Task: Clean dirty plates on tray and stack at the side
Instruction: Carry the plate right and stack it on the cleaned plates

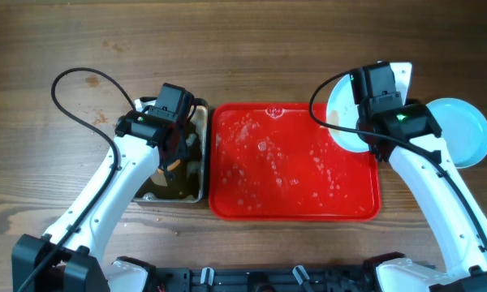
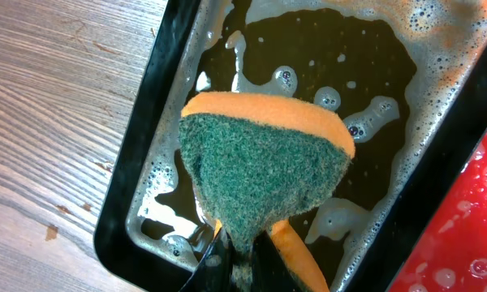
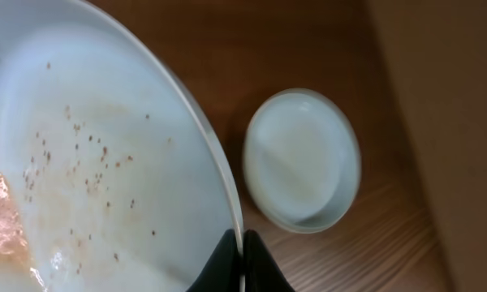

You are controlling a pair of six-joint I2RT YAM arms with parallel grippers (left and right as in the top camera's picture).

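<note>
One clean plate (image 1: 463,130) lies right of the red tray (image 1: 292,203), apparently starting the stack. The right claw (image 3: 242,259) pinches a smeared plate (image 3: 81,162) by its rim at the tray's right edge, likely for scrubbing. The left claw (image 2: 235,272) pinches a sponge (image 2: 260,170) above the soapy pan (image 2: 138,178).

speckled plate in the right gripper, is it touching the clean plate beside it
Apart. The right wrist view shows a strip of bare table between the speckled plate and the clean plate.
</note>
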